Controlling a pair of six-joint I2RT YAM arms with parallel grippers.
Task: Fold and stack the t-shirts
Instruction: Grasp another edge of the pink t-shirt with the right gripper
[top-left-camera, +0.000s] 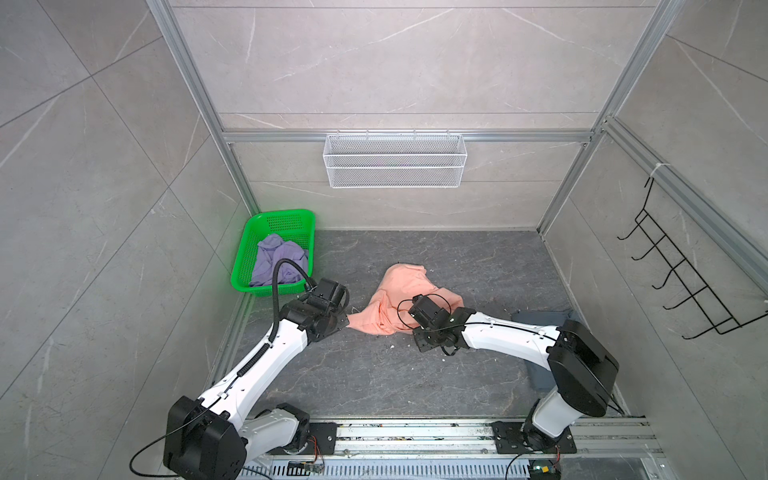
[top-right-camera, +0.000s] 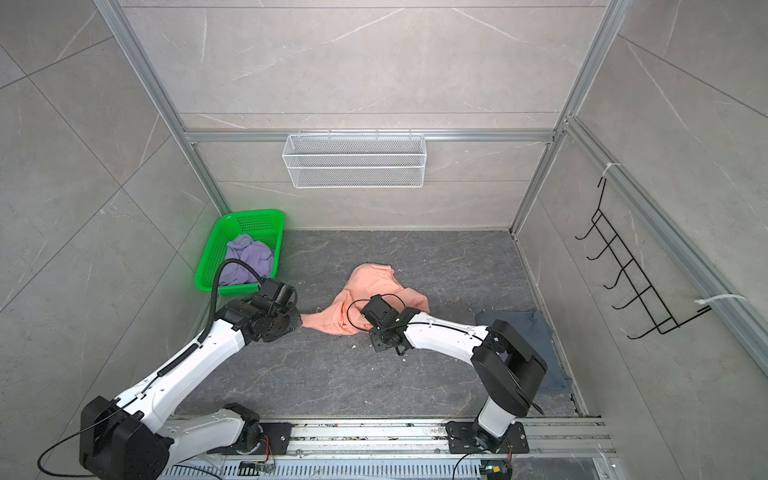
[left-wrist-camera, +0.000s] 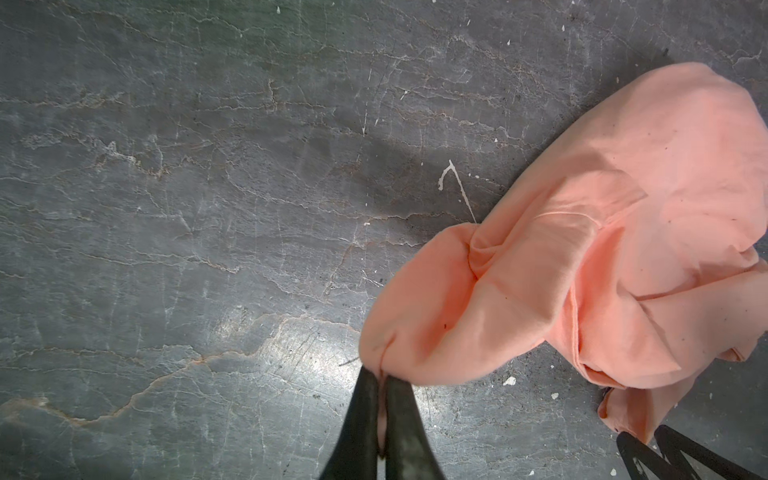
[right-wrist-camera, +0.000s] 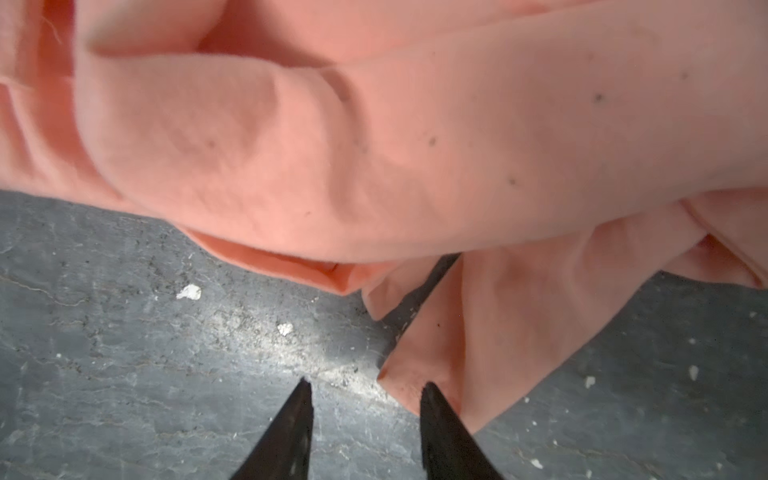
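Left wrist view: left gripper (left-wrist-camera: 380, 376) has its jaws pinched together on a bunched corner of the peach-pink t-shirt (left-wrist-camera: 582, 249). Fabric is squeezed between the two black fingers (left-wrist-camera: 361, 415). The rest of the shirt trails off crumpled over the dark stone tabletop (left-wrist-camera: 166, 208).

Right wrist view: right gripper (right-wrist-camera: 368, 384) has its jaws apart, with bare tabletop showing between the tips and nothing clamped. One finger (right-wrist-camera: 440, 419) sits at a low corner of the peach fabric; I cannot tell whether it touches. The other finger is over bare surface. The shirt bulk fills that view beyond the tips, slightly blurred.

Both top views: green basket (top-left-camera: 286, 224) (top-right-camera: 253, 222) sits in the back-left corner of the tabletop. The lavender t-shirt (top-left-camera: 276, 262) (top-right-camera: 247, 257) is inside it, crumpled. The peach-pink shirt (top-left-camera: 409, 286) (top-right-camera: 374, 286) lies in a rumpled heap to the right of the basket, clear of it, about mid-tabletop. No chest print is visible. The left wrist is just in front of the basket, at the heap's near-left corner. The right wrist is at the heap's side away from the basket.

A top view shows the slate blue-grey t-shirt (top-right-camera: 548, 345) well apart from the basket, flat at the tabletop's right edge and partly hidden under the right arm.
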